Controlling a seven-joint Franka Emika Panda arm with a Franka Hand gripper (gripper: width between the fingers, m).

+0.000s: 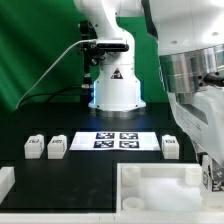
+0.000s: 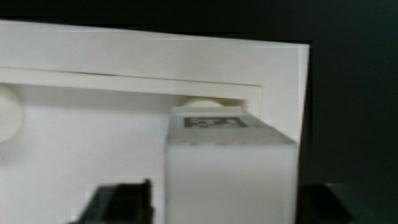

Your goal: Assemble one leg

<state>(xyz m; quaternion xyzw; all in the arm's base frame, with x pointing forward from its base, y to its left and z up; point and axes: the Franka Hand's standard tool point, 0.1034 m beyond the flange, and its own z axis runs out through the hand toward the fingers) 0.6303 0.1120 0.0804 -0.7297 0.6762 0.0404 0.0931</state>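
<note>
In the wrist view a white leg (image 2: 228, 160) with a black-and-white tag on its end stands between my fingers (image 2: 125, 205). My gripper (image 2: 231, 208) is shut on this leg. The leg's tip rests against the inner corner of the large white panel (image 2: 107, 65), under its raised rim, where a small round peg shows. In the exterior view my gripper (image 1: 207, 172) hangs low over the panel's (image 1: 150, 190) side at the exterior view's right, and the held leg shows there. Three more legs (image 1: 33, 147), (image 1: 57, 146), (image 1: 170, 146) stand on the black table.
The marker board (image 1: 117, 140) lies flat in the middle of the table, in front of the robot base (image 1: 115, 90). A white part (image 1: 5, 181) sits at the front edge on the exterior view's left. A cable runs behind the base.
</note>
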